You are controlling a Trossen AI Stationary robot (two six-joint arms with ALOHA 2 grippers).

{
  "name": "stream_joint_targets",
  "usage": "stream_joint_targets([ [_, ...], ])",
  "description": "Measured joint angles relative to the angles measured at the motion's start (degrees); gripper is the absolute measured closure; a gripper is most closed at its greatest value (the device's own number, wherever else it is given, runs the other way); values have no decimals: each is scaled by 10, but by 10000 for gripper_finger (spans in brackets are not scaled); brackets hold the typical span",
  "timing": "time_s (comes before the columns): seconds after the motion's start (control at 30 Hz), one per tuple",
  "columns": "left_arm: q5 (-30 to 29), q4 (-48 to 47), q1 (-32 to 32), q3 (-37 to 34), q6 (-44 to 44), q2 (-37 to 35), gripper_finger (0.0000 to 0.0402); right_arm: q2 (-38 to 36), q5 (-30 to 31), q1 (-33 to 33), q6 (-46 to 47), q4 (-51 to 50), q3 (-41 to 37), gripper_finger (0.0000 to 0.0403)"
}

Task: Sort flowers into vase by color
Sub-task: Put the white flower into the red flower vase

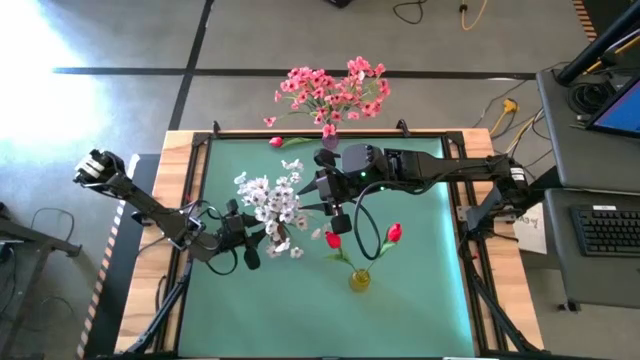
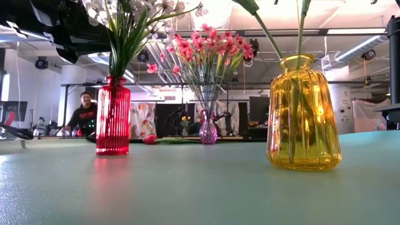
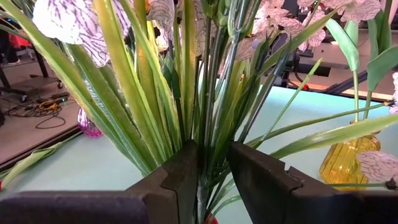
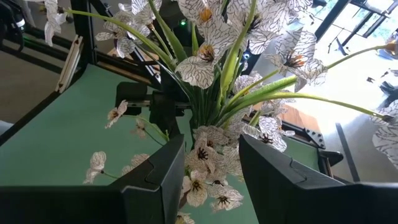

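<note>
White flowers [image 1: 270,203] stand bunched in a red ribbed vase [image 2: 113,115] at the table's middle left. My left gripper [image 3: 211,158] is shut on their green stems just above the vase. My right gripper [image 4: 211,155] comes from the right, higher up, part open at the bunch's blossoms. Pink flowers [image 1: 332,88] fill a purple vase [image 2: 208,131] at the far edge. Two red buds [image 1: 333,240] stand in a yellow vase [image 2: 304,112] near the front. Another red bud [image 1: 275,142] lies flat on the table near the far edge. My left gripper pinches the bundle of green stems [image 3: 205,134] between its two fingers, coming nearly level from the table's left and lying across the stems. The stems stand upright, their lower ends in the red vase. My right gripper is empty just short of a cluster of white blossoms [image 4: 205,163], coming from the table's right and slanting slightly down. The spray stays upright with the bunch.
The table has raised wooden sides [image 1: 190,180]. The yellow vase stands close to the right of the red one. A person [image 2: 84,112] sits far behind the table. A desk with a keyboard [image 1: 605,225] stands to the right.
</note>
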Motion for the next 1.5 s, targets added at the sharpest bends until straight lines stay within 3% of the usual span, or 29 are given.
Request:
stream_joint_targets([
  [0.37, 0, 0, 0, 0, -1, 0, 290, 0, 0, 0, 0, 0, 0, 257],
  [0.83, 4, -13, 0, 0, -3, 0, 222, 0, 0, 0, 1, 0, 0, 257],
  [1.5, 24, -18, 0, 0, -8, 0, 221, 0, 0, 0, 1, 0, 0, 257],
])
